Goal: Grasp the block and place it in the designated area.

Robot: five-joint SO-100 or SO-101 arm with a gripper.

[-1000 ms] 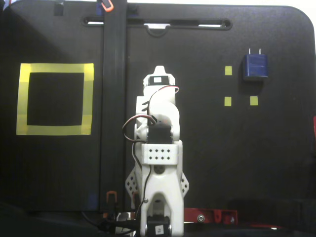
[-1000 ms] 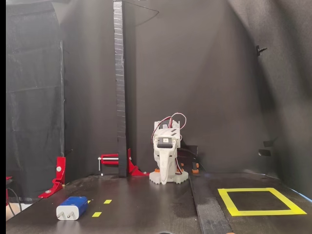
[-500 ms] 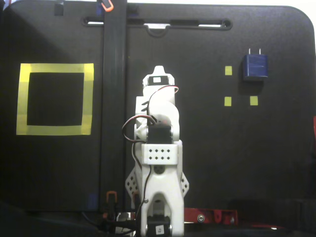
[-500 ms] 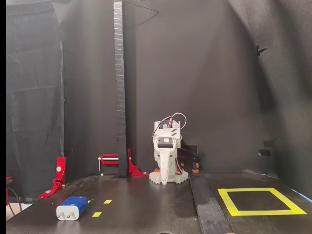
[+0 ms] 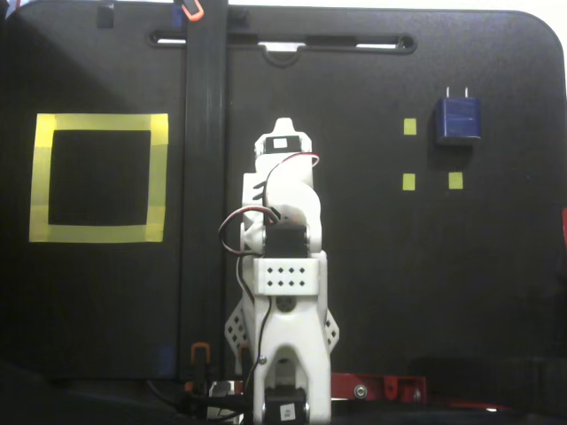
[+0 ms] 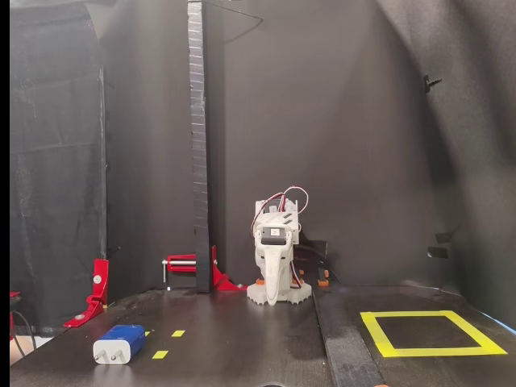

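Note:
The dark blue block [image 5: 457, 119] lies flat on the black table at the right in a fixed view, its two metal prongs pointing away from the arm. In the other fixed view it lies at the front left [image 6: 119, 343]. The designated area, a large yellow tape square [image 5: 99, 122], is at the left, and at the front right in the other view [image 6: 431, 351]. My gripper [image 5: 282, 124] is held out in front of the arm's base at the table's middle, shut and empty, far from both; in the low fixed view it points down [image 6: 272, 298].
Small yellow tape squares [image 5: 408, 181] lie near the block. A tall black post [image 6: 198, 145] stands beside the arm, held by a red clamp [image 6: 193, 264]. Another red clamp [image 6: 97, 290] is at the left edge. Black cloth walls surround the table.

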